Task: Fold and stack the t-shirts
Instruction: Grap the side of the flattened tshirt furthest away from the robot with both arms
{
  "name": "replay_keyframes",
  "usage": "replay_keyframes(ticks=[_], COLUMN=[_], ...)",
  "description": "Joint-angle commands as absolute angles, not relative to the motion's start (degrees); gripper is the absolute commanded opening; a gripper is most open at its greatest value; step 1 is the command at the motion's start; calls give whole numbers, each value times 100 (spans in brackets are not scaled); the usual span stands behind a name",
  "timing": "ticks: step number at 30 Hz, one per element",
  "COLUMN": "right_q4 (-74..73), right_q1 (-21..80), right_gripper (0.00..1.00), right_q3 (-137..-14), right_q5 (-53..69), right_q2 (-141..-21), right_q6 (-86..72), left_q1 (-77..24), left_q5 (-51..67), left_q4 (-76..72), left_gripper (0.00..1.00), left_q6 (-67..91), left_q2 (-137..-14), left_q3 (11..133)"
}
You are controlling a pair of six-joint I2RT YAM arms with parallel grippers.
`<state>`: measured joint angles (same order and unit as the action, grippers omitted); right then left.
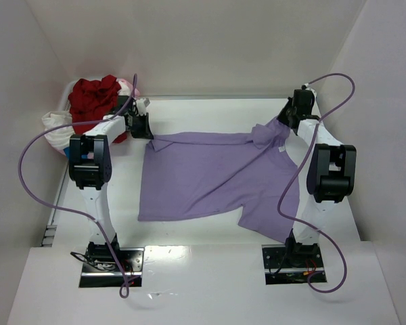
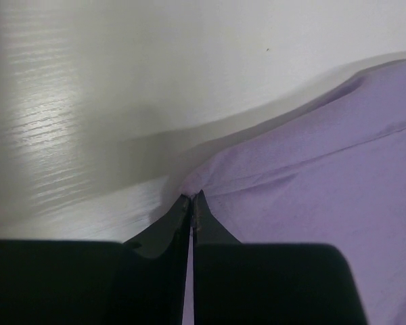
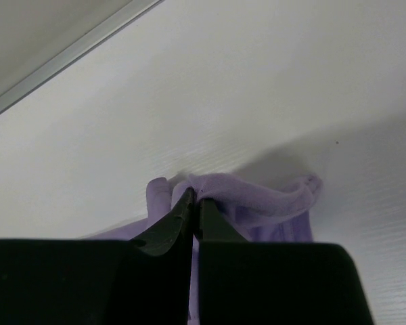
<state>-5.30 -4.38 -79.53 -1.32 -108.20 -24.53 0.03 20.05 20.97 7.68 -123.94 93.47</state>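
Observation:
A lavender-purple t-shirt (image 1: pixel 210 177) lies spread across the middle of the white table. My left gripper (image 1: pixel 147 131) is at its far left corner, shut on a pinch of the purple cloth (image 2: pixel 191 195). At the far right corner my right gripper (image 1: pixel 282 122) is shut on a bunched fold of the same shirt (image 3: pixel 196 194), lifted a little off the table. A red t-shirt (image 1: pixel 93 96) lies heaped at the back left, with white cloth (image 1: pixel 56 126) under it and a bit of pale pink cloth (image 1: pixel 126 86) beside it.
The pile of other shirts sits in the back left corner, just behind my left arm (image 1: pixel 90 159). White walls close in the table on the left, back and right. Purple cables (image 1: pixel 27 177) loop off both arms.

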Motion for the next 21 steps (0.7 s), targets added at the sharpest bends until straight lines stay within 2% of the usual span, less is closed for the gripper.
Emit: replay_keyframes(ticks=[1, 6, 9, 13, 17, 21], right_q4=[-316, -378, -378, -378, -378, -378], right_q1=[-475, -475, -475, -475, -475, -422], right_gripper=[2, 2, 2, 2, 2, 2], right_q3=[-8402, -8578, -8578, -8526, -8464, -8464], right_q5=[-255, -255, -202, -202, -202, -202], right_q2=[-10846, -10846, -10793, -10793, -10793, -10845], right_q6=[-2391, -2391, -2391, -2391, -2391, -2338], left_q1=[0, -105, -158, -264, -456, -571], left_q5=[1960, 1696, 1530, 1143, 774, 625], left_q4=[2232, 2425, 2496, 2628, 2628, 2628], left_gripper=[4, 4, 13, 38, 46, 45], left_q6=[703, 572, 519, 466, 404, 352], left_q2=[-11848, -11663, -11610, -11725, -11908, -12206], left_q3=[9807, 10010, 10011, 10011, 9958, 10028])
